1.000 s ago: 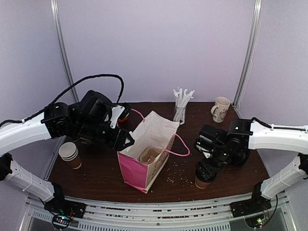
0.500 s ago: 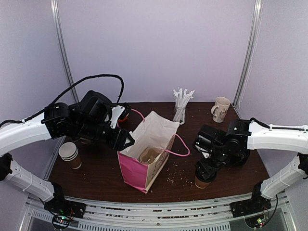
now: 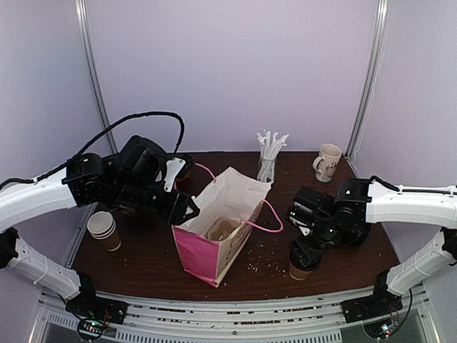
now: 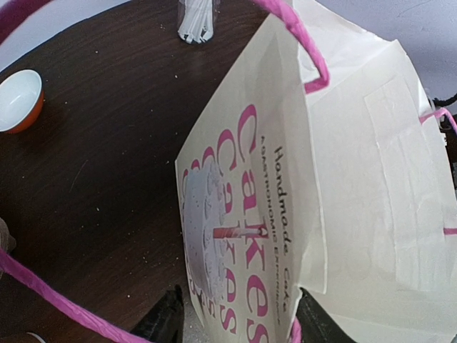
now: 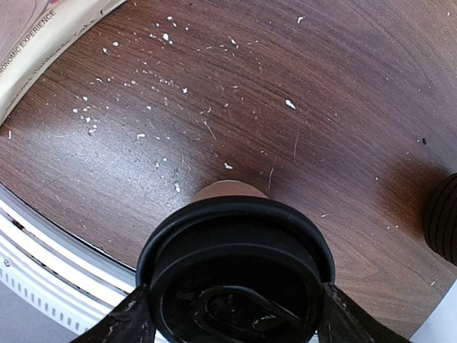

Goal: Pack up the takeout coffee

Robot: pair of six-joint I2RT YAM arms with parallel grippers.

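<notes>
So the takeout coffee, a small brown paper cup with a round black plastic lid (image 5: 235,268), is standing upright on the dark wooden table (image 3: 143,264), near the front edge on the right side and well apart from the bag. The right hand (image 3: 305,251) hangs directly over it, and in the wrist view its two black fingers (image 5: 128,321) sit on either side of the lid, right up against the rim. Honestly I can't tell if they're squeezing it or only flanking it. The white paper bag with the pink base and pink cord handles (image 3: 218,229) stands open in the middle of the table, with something brown and crumpled inside. The left hand (image 4: 239,325) is at the bag's left rim with its fingers spread, and the printed "Cakes" wall runs between them. A stack of lidless brown cups (image 3: 103,230) sits far left, with a glass of white wrapped straws (image 3: 269,156) and a cream mug (image 3: 328,163) at the back. White crumbs (image 5: 164,36) are scattered between the bag and the cup.
</notes>
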